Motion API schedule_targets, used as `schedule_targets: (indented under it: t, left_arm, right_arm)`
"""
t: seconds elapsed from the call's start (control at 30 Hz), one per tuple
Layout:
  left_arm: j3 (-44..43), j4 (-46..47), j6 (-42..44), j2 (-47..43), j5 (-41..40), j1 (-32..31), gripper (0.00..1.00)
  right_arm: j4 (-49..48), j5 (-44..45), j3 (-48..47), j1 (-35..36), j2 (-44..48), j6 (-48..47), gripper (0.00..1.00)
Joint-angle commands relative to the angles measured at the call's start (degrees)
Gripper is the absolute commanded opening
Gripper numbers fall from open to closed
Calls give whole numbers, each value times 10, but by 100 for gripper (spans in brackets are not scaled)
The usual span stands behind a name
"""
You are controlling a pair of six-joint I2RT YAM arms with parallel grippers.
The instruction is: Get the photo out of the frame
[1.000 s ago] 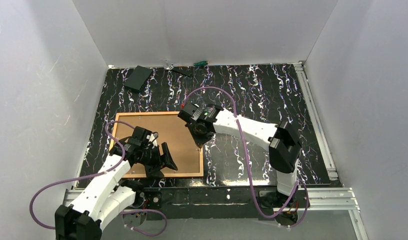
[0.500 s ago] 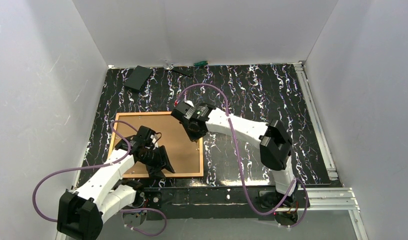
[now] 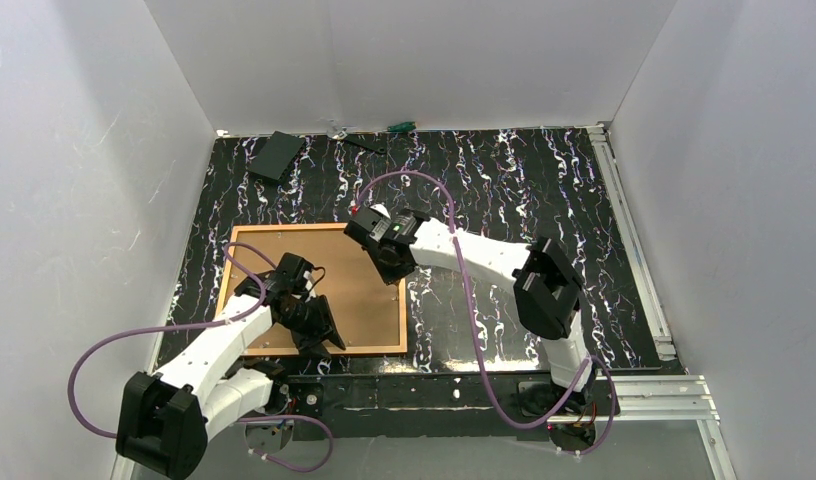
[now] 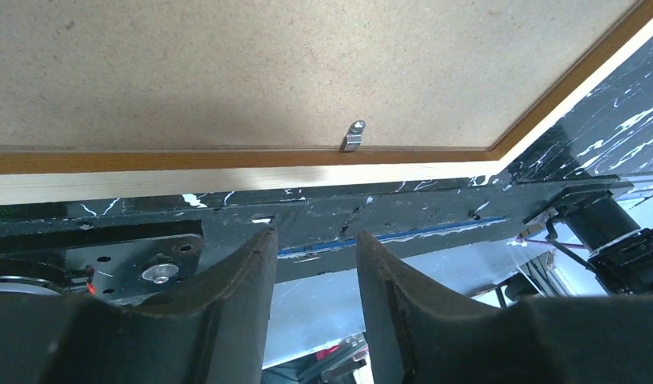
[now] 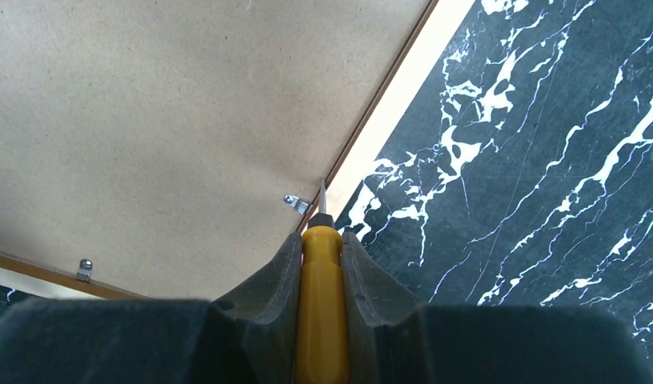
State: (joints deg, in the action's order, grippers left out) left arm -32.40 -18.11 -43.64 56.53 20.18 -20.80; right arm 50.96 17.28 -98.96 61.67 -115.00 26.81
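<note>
Hovering by the near rail, the left hand (image 4: 315,236) stands narrowly parted, empty; the photo (image 4: 227,72) lies face down inside the frame (image 4: 227,158) on the bench (image 3: 484,180), not yet out; the right hand (image 5: 322,236) clamps a screwdriver (image 5: 321,304), tip beside a clip (image 5: 297,203); its picture side is hidden.

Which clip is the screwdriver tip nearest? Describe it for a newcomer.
On the black marbled table lies the photo, brown board back up, in its thin orange-brown wooden frame. At the rail on the top view's right sits a small silver metal clip. Unlike its twin on the adjoining rail, it lies beside the blade of the right pincer's yellow-handled screwdriver.
</note>
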Motion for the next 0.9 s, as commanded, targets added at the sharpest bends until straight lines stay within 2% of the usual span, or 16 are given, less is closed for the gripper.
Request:
schedule_targets:
  t: [0.0,0.4,0.53,0.7,0.87]
  left_arm:
    - [10,-58,-6,14,-10,-2,39]
    - [16,-50,-14,30,-11,-2,37]
    - [28,-34,-9,26,2,-2,34]
    - [4,-31,20,-15,58,-2,61]
    - [-24,-30,29,-44,102,-2,75]
  right_arm:
    - [34,-17,31,24,12,15,1]
    - [55,-116,59,59,46,58,1]
    - [47,-114,65,60,51,61,1]
    - [49,-57,67,48,35,43,1]
    - [0,-8,113,10,47,12,1]
